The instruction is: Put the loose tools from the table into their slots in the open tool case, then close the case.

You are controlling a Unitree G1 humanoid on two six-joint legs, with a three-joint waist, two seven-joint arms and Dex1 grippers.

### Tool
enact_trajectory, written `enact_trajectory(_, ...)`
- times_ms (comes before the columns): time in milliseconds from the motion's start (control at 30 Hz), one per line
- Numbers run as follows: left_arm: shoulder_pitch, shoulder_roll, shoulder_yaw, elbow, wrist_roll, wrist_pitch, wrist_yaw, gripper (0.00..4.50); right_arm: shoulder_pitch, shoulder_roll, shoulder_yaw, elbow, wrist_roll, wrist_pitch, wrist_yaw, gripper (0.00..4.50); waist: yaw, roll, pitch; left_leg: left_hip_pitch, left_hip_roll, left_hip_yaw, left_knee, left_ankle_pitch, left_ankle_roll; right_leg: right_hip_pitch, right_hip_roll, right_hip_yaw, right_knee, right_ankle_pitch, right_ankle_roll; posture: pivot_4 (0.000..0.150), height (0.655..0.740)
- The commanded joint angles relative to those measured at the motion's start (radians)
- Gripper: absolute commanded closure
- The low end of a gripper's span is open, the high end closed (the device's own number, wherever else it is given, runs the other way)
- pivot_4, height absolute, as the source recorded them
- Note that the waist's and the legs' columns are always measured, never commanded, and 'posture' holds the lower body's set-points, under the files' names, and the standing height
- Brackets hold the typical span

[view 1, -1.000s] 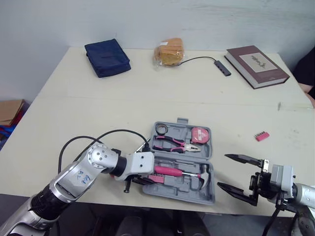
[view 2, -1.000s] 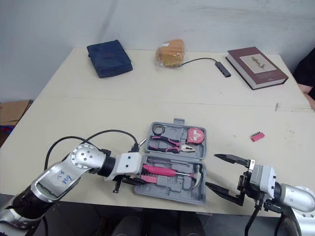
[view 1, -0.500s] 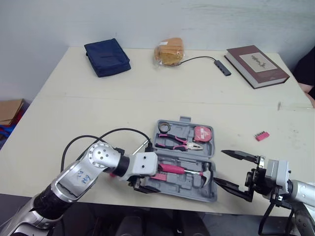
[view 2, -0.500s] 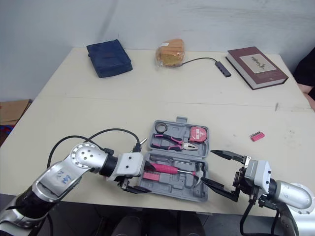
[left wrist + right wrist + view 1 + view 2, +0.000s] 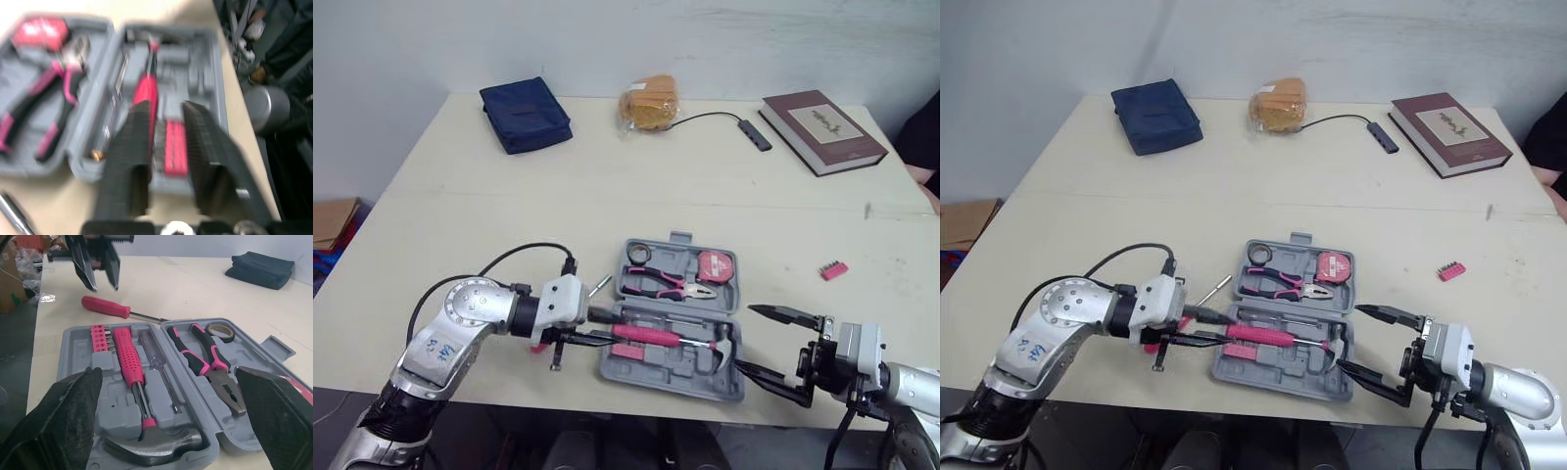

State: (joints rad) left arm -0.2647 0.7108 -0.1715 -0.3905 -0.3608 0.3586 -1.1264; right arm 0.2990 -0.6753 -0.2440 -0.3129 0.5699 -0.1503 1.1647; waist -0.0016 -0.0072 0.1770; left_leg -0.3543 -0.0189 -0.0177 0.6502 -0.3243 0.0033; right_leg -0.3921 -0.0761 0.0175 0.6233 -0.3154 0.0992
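Observation:
The grey tool case (image 5: 671,377) lies open near the table's front edge. It holds a pink-handled hammer (image 5: 666,338), pliers (image 5: 671,284), a tape measure (image 5: 712,266) and a tape roll (image 5: 636,255). My left gripper (image 5: 610,326) is nearly closed at the case's left edge, fingers pointing in over the hammer handle, nothing between them. A pink-handled screwdriver (image 5: 105,306) lies on the table left of the case, partly under that gripper. My right gripper (image 5: 744,338) stands wide open just right of the case. A pink bit holder (image 5: 834,269) lies loose further right.
At the back of the table sit a navy pouch (image 5: 526,116), a bagged bread roll (image 5: 650,103), a cable with a hub (image 5: 754,134) and a brown book (image 5: 822,130). A cardboard box (image 5: 333,220) stands on the floor at the left.
My left gripper has risen over the case's left edge, uncovering the screwdriver shaft. The right gripper has edged closer to the case's right side.

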Motion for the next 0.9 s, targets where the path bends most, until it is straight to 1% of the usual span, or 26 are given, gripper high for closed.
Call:
enact_trajectory(33,0.002,-0.012,-0.069,0.006,0.056,-0.012,0.015,4.46,0.022,-0.004,-0.036,-0.022,0.005,-0.018,0.004,0.00,0.001,0.000,0.000,0.000,0.000,0.000,0.000,0.000,0.000,0.000,0.000,0.000,0.000,0.000,0.000,0.150,0.7400)
enact_trajectory(167,-0.004,0.010,-0.129,0.041,0.140,-0.036,0.011,4.46,0.032,-0.008,-0.051,-0.019,0.003,-0.024,0.003,0.00,0.003,0.000,0.000,0.000,0.000,0.000,0.000,0.000,0.000,0.000,0.000,0.000,0.000,0.000,0.000,0.150,0.7400)
enact_trajectory(267,-0.007,0.067,-0.186,0.049,0.212,0.045,0.008,4.46,0.042,-0.007,-0.059,-0.023,0.000,-0.027,0.001,0.00,0.000,0.000,0.000,0.000,0.000,0.000,0.000,0.000,0.000,0.000,0.000,0.000,0.000,0.000,0.000,0.150,0.7400)
enact_trajectory(433,-0.041,0.047,-0.232,0.060,0.257,0.114,0.068,4.46,0.049,0.000,-0.071,-0.015,-0.008,-0.036,-0.003,0.00,-0.001,0.003,-0.003,0.003,0.000,0.001,-0.001,0.000,0.000,0.002,0.000,0.001,0.001,0.000,0.000,0.150,0.7400)
enact_trajectory(567,-0.072,0.028,-0.313,0.076,0.295,0.187,0.072,4.46,0.055,0.006,-0.077,-0.017,-0.015,-0.044,-0.017,0.00,0.002,0.003,-0.004,0.003,0.000,0.000,0.000,0.000,0.001,0.002,0.000,0.001,0.001,0.000,0.000,0.150,0.7400)
enact_trajectory(633,-0.080,0.016,-0.328,0.082,0.301,0.193,0.079,4.46,0.057,0.005,-0.083,-0.018,-0.015,-0.046,-0.023,0.00,0.002,0.004,-0.007,0.003,0.000,0.000,0.000,0.000,0.001,0.003,0.000,0.001,0.001,0.000,0.000,0.150,0.7400)
enact_trajectory(767,-0.062,-0.034,-0.266,0.086,0.231,0.127,0.080,4.46,0.074,0.006,-0.135,-0.022,-0.002,-0.024,-0.073,0.00,0.011,0.006,-0.008,0.005,-0.001,0.000,0.000,-0.001,0.002,0.006,-0.001,0.001,-0.001,0.000,0.001,0.150,0.7400)
enact_trajectory(833,-0.042,-0.067,-0.191,0.098,0.173,0.044,0.073,4.46,0.083,0.008,-0.172,-0.020,0.012,-0.006,-0.100,0.00,0.013,0.006,-0.008,0.005,-0.001,0.000,0.000,-0.001,0.003,0.008,-0.001,0.001,-0.003,0.001,0.001,0.150,0.7400)
enact_trajectory(900,-0.021,-0.108,-0.075,0.123,0.092,-0.036,0.075,4.46,0.096,0.015,-0.224,-0.005,0.022,0.003,-0.132,0.00,0.015,0.004,-0.007,0.004,-0.001,0.000,0.000,-0.001,0.003,0.006,-0.002,0.001,-0.003,0.001,0.001,0.150,0.7400)
